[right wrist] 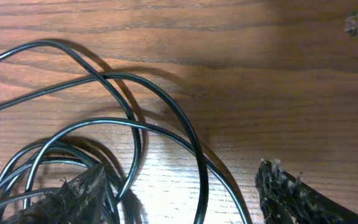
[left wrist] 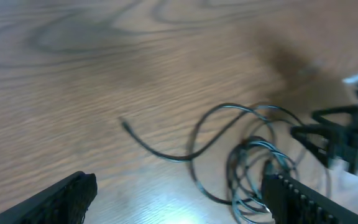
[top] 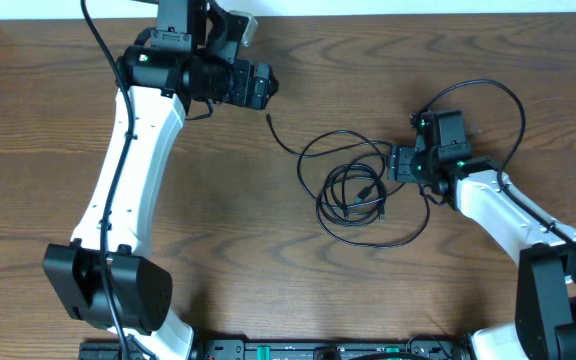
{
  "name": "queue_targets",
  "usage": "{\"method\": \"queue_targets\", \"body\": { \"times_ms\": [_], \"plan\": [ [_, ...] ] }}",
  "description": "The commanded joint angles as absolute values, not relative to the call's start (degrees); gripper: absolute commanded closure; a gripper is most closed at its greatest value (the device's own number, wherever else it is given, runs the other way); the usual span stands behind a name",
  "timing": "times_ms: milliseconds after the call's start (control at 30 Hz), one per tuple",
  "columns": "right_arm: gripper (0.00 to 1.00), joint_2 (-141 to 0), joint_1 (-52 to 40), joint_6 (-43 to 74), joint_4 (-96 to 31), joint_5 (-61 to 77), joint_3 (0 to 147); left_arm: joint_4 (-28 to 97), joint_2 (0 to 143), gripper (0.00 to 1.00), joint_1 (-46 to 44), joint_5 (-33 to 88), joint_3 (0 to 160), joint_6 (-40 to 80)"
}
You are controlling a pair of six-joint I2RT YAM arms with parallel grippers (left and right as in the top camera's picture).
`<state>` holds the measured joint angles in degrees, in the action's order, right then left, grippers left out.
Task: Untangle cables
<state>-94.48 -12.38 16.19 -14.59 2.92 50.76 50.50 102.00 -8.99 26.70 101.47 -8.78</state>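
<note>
Black cables (top: pixel 360 192) on brown wood-grain table (top: pixel 48 150); white left arm (top: pixel 128 160) and right arm (top: pixel 498 205), black at joints.

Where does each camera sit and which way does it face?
Overhead: above the table, facing straight down on the cables; both arms, left pincer, right pincer show.
Left wrist: on the left arm, facing slantwise toward the cables; its own fingers at bottom corners.
Right wrist: close over the cables, facing down; its own fingers at the bottom.
Shared: overhead and left wrist both show the right pincer.
</note>
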Motion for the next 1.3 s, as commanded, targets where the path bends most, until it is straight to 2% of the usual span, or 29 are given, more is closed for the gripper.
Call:
{"method": "queue_targets", "body": {
  "times_ms": [0, 267, 433, 467, 533, 567, 767, 933, 1000, 1033, 1267],
  "plan": [
    [0.26, -96.03, -13.98, 18.48, -14.06, 1.15, 50.35, 50.17, 100.75, 0.1, -8.64, 34.46, 99.2, -12.01],
    [0.34, -97.69, -14.37, 19.73, -14.11, 0.99, 50.35, 48.9, 100.84, 0.1, -8.64, 39.9, 94.28, -14.55],
    [0.62, -97.84, -14.35, 19.75, -13.69, 0.99, 50.35, 48.73, 100.84, 0.1, -8.64, 39.88, 93.95, -14.57],
    [0.7, -97.84, -14.35, 19.73, -13.52, 0.99, 50.35, 48.73, 100.84, 0.1, -8.64, 39.9, 93.95, -14.57],
    [0.96, -97.84, -14.37, 20.25, -13.19, 1.04, 50.35, 48.84, 100.84, 0.1, -8.64, 39.92, 93.95, -14.55],
    [0.99, -97.84, -14.37, 20.84, -12.88, 1.39, 50.35, 48.95, 100.84, 0.1, -8.71, 40.12, 93.95, -14.57],
    [0.99, -97.82, -14.37, 22.28, -7.2, 9.37, 50.52, 49.89, 100.86, 0.1, -8.75, 41.41, 93.95, -14.57],
    [0.99, -97.82, -14.35, 22.28, -7.49, 13.91, 53.84, 50.92, 100.86, 0.09, -8.75, 41.41, 93.91, -14.59],
    [0.99, -97.71, -14.35, 23.0, -8.62, 14.55, 56.49, 50.98, 100.86, 0.09, -8.82, 41.65, 93.62, -14.59],
    [0.99, -97.6, -14.35, 24.4, -10.94, 14.57, 60.38, 50.94, 100.86, 0.05, -8.82, 42.59, 93.08, -15.05],
    [0.99, -97.6, -14.31, 24.58, -22.22, 14.5, 78.43, 45.95, 100.86, 0.05, -8.82, 49.39, 87.13, -16.08]
  ]
}}
